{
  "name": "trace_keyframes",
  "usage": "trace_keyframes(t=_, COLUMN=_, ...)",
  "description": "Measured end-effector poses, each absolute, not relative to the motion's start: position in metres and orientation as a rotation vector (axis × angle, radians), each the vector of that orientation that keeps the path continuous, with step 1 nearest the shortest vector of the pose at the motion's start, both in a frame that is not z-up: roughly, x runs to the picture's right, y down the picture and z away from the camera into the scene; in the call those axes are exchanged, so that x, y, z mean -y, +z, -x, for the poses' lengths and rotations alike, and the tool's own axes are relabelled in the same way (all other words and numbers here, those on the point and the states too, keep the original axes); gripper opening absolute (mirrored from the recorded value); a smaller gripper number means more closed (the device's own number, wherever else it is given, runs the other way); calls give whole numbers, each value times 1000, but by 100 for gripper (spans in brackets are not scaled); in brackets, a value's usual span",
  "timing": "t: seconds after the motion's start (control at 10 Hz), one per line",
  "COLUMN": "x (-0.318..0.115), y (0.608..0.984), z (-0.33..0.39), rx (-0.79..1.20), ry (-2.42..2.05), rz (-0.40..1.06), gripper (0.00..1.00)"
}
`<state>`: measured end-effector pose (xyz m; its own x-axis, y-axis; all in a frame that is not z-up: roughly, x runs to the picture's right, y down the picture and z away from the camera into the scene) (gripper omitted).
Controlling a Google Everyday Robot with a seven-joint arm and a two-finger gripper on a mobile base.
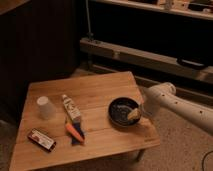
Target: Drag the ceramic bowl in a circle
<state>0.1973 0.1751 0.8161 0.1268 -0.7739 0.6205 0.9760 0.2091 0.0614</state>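
Observation:
The ceramic bowl (122,112) is a dark, glossy, shallow round dish on the right part of the wooden table (95,90). My white arm comes in from the right. The gripper (133,114) sits at the bowl's right rim, its pale tip over the inside edge of the bowl. Whether it touches the rim is unclear.
A white upturned cup (44,107) stands at the table's left. A small bottle (71,108) lies near the middle, an orange-and-blue item (75,133) below it, and a dark red box (41,139) at the front left. A dark shelf unit runs behind.

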Motion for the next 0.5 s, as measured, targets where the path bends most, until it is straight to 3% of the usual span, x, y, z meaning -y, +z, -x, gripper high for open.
trace_keyframes(t=0.2, x=-172, y=825, z=-175, rx=622, ry=-1351, rz=388, gripper=79)
trace_keyframes(t=0.3, x=-174, y=826, z=-171, rx=619, ry=-1361, rz=390, gripper=73)
trace_keyframes(t=0.5, x=-176, y=827, z=-166, rx=614, ry=-1380, rz=387, gripper=49)
